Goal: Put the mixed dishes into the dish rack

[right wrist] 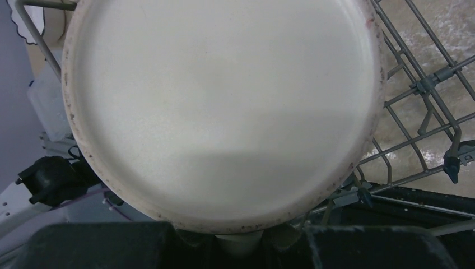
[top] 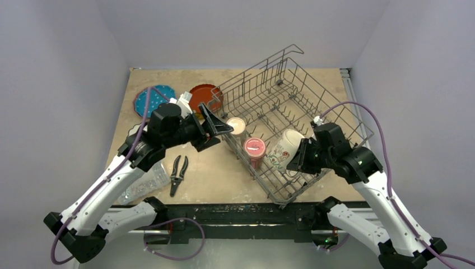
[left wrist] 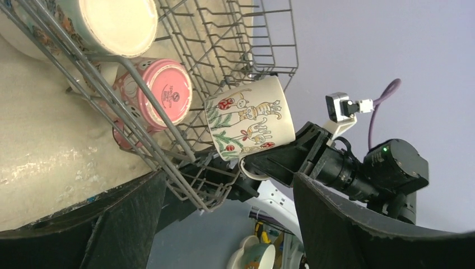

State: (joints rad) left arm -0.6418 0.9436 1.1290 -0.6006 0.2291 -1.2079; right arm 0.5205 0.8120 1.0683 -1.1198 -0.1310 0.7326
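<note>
Black rail edges tan table between grey walls.

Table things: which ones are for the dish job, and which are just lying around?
For the job: dish rack, cat mug, pink mug, cream cup, blue dotted plate, red-orange plate.
Just lying about: pliers, clear plastic box.

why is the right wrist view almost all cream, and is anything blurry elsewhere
Right wrist: the cream mug sits so close that its base fills the frame, slightly soft, a shadow across its lower half; the dish rack wires are sharp. Left wrist: the mug's cat print is crisp, the left gripper's fingers blur in the foreground. Top external: even light, slight glare on the pink mug's base.
</note>
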